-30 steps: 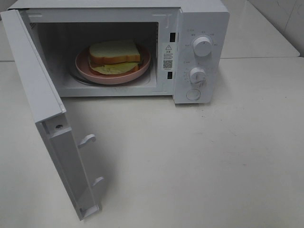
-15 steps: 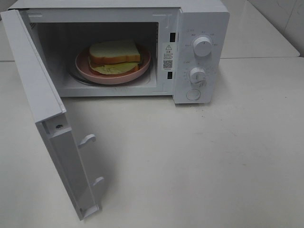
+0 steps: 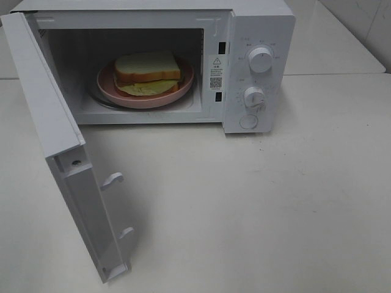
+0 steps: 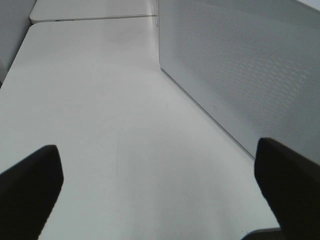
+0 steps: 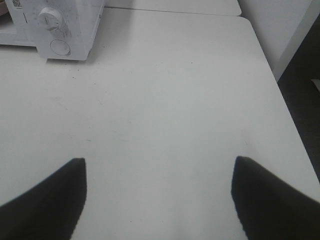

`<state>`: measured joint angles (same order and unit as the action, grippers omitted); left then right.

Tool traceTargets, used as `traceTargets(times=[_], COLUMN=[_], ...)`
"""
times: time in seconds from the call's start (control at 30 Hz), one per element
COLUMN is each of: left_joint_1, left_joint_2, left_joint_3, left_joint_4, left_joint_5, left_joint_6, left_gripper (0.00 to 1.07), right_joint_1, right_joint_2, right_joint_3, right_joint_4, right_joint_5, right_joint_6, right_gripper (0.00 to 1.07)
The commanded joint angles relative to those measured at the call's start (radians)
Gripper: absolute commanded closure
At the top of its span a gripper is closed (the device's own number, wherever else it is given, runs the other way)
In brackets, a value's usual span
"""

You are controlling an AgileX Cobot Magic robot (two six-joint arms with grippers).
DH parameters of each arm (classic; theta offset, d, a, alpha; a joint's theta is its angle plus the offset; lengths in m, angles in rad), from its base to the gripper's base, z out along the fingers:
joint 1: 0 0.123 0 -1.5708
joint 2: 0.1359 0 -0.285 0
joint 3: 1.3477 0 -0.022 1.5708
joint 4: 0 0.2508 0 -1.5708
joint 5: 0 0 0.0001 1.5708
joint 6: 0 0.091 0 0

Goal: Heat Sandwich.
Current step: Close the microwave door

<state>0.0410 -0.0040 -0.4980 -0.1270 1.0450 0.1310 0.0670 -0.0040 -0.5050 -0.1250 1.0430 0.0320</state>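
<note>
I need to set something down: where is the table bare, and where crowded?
Bare: the table in front of the microwave, right of its open door, and beside the dial panel. Crowded: the cavity, filled by the pink plate with the sandwich.

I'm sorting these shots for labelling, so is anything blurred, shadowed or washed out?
Exterior high view: even light, sandwich sharp, soft shadow beside the open door. Left wrist view: left end effector a dark blur, door mesh clear. Right wrist view: right end effector blurred, table bright.
</note>
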Motion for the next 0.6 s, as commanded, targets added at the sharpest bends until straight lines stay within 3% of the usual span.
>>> traceTargets(times=[0.03, 0.6], left_joint_1=[0.0, 0.0], left_joint_2=[-0.026, -0.026], left_joint_3=[0.001, 0.001], left_joint_4=[-0.008, -0.008], left_joint_5=[-0.015, -0.015], left_joint_6=[-0.007, -0.007], left_gripper=[0.05, 0.05], right_joint_1=[-0.007, -0.006], right_joint_2=[-0.027, -0.027], right_joint_3=[0.001, 0.001], right_joint_4=[0.003, 0.001], right_joint_5=[-0.008, -0.008], right_joint_6=[0.009, 0.013], right_gripper=[0.31, 0.31])
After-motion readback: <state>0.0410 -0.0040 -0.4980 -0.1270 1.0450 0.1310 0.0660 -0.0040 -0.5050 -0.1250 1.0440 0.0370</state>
